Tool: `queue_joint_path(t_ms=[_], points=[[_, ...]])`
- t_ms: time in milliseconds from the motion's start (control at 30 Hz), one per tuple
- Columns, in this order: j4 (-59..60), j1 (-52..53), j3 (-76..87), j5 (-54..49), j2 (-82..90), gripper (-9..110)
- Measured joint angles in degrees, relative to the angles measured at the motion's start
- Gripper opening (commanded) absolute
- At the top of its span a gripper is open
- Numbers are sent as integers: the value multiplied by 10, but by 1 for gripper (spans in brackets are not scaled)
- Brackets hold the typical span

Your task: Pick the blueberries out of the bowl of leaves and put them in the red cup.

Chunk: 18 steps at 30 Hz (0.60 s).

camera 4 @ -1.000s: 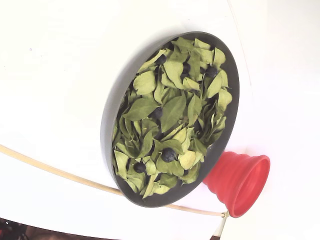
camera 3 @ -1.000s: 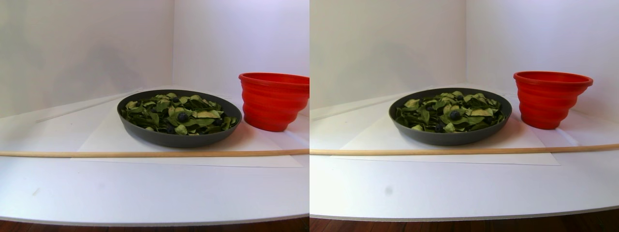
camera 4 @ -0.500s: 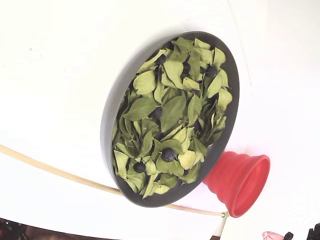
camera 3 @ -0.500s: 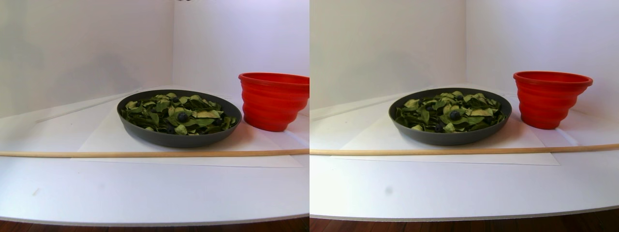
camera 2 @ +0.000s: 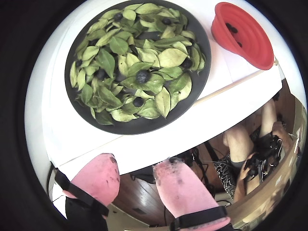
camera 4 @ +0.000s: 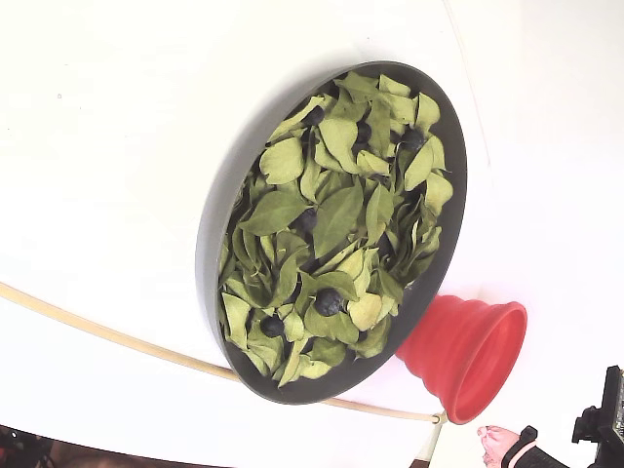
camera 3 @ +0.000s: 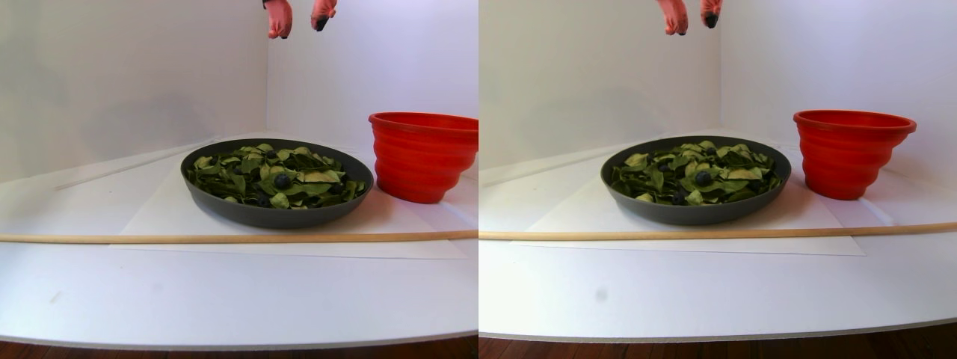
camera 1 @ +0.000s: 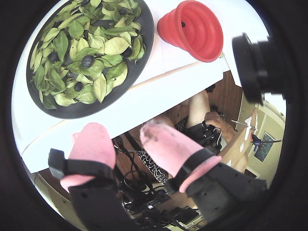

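Several blueberries (camera 2: 142,76) sit half-buried among the leaves (camera 2: 172,57) in the bowl (camera 2: 202,83), small matte blue-black spheres against flat, oval, pointed foliage in green and yellow-green, some of it curled at the edges. Bowl is wide, shallow, round, dark grey, with a low smooth rim; it rests on a white sheet over the white table (camera 3: 224,299). Red cup (camera 2: 245,34) stands just beside the bowl, to its right in the stereo pair view: bright red plastic, stepped ribbed sides, flared rim. At least two dark berries lie inside it, visible in a wrist view. Thin pale wooden rod (camera 3: 224,238) lies across the table in front of bowl and cup.

My pincer (camera 2: 139,168) is spread, nothing between the fingers. Pink, soft-looking covers wrap both fingertips (camera 2: 98,175), held on by black straps; the right one in a wrist view carries dark smudges at its tip. In the stereo pair view I hang high above the bowl, well clear of the leaves, only the pink tips showing at the top edge.
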Motion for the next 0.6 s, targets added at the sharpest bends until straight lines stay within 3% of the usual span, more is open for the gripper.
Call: queue_joint_path(t_ms=[600], points=[[-122, -7, 45, -36, -84, 15]])
